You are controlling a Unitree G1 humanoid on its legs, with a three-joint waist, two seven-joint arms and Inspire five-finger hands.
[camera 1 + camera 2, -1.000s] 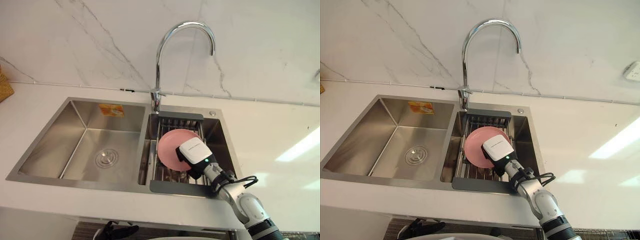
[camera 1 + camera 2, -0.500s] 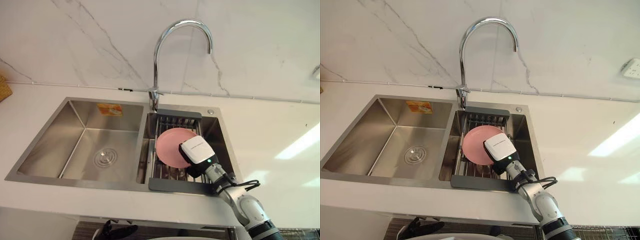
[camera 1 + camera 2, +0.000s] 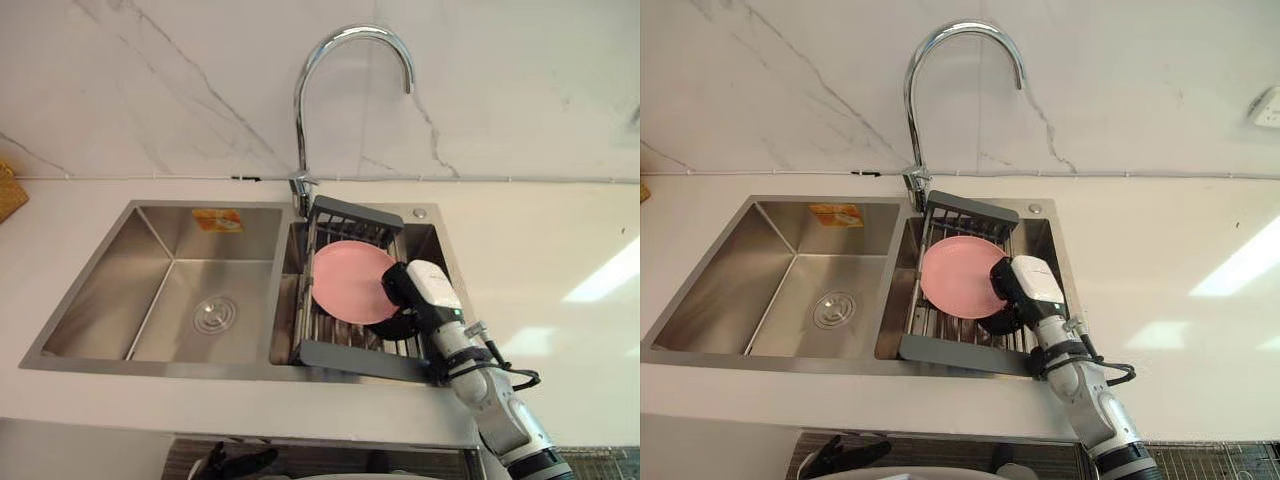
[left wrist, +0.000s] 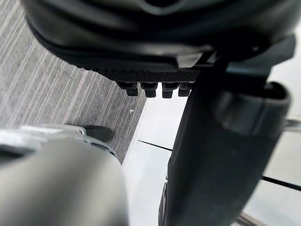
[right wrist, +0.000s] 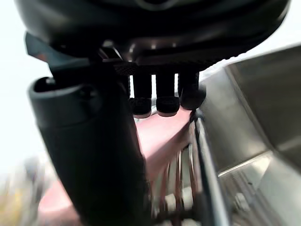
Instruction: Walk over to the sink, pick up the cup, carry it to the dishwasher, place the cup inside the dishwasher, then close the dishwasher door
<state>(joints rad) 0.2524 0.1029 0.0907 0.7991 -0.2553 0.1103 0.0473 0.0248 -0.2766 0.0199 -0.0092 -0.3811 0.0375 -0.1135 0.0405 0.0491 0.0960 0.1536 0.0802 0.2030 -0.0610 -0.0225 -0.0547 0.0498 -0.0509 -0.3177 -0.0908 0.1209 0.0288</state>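
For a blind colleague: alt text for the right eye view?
The robot's right hand is at the right edge of a pink plate in a rack in the right basin of a sink, below an arched faucet.

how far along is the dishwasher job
Done: the robot is at the sink. In hand: the right hand is at the right edge of the pink plate in the sink's rack; whether it grips is unclear. Left: lift it, carry it, load the dishwasher, close its door. The left hand hangs low.
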